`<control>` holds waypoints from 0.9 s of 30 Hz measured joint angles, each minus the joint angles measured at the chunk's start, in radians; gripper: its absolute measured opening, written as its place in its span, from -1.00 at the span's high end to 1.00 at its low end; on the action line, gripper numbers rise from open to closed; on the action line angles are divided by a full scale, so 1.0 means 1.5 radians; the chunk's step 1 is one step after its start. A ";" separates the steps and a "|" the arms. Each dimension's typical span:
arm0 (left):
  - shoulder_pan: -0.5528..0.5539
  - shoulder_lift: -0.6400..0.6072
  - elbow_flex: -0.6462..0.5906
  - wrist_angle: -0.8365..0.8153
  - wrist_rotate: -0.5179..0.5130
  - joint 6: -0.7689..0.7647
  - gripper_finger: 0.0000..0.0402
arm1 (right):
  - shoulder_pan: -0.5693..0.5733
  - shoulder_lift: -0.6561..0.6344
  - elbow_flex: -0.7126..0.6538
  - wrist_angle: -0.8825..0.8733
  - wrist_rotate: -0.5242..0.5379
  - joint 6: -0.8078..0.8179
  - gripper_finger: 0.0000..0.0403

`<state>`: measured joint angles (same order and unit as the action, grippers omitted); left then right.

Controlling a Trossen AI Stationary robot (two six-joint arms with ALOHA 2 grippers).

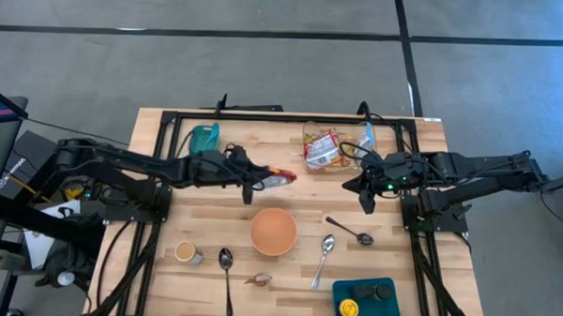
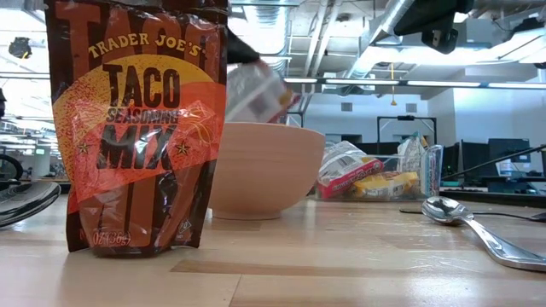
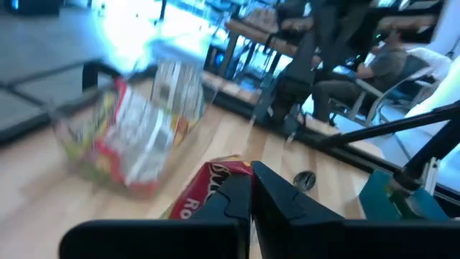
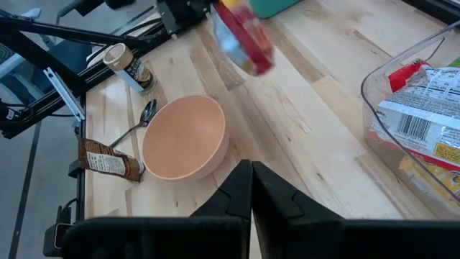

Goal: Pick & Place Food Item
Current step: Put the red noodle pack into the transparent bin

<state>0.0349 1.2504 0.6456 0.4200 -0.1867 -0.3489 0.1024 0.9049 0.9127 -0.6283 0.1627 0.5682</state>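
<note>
A red packet is held aloft in the closed left gripper, at twelve o'clock of the bowl. The carry step appears in hand; lowering and release over the bowl are probably called for. The right gripper waits closed and empty at three o'clock. The wooden table stands in an office.

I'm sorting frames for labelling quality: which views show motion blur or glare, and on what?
Left wrist view: the clear container of packets and the room behind are smeared by motion; a bright glare washes out the area beyond it. Right wrist view: the red packet held by the left gripper is blurred, while the bowl is sharp. Low view: the taco seasoning packet is crisp. High view: evenly lit.
</note>
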 joint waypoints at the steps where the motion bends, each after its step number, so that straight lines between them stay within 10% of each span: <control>1: 0.000 -0.011 0.000 0.000 0.000 0.004 1.00 | 0.000 0.000 0.000 0.000 0.000 0.000 1.00; 12: 0.000 -0.057 0.000 -0.002 0.004 -0.046 1.00 | 0.000 0.000 0.000 0.000 0.000 0.000 1.00; 27: 0.008 -0.053 0.000 0.004 0.210 -0.121 1.00 | 0.000 0.000 0.000 0.000 0.034 -0.019 1.00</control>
<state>0.0471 1.1713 0.6453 0.4268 0.1284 -0.5310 0.1019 0.9051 0.9127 -0.6281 0.2141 0.5395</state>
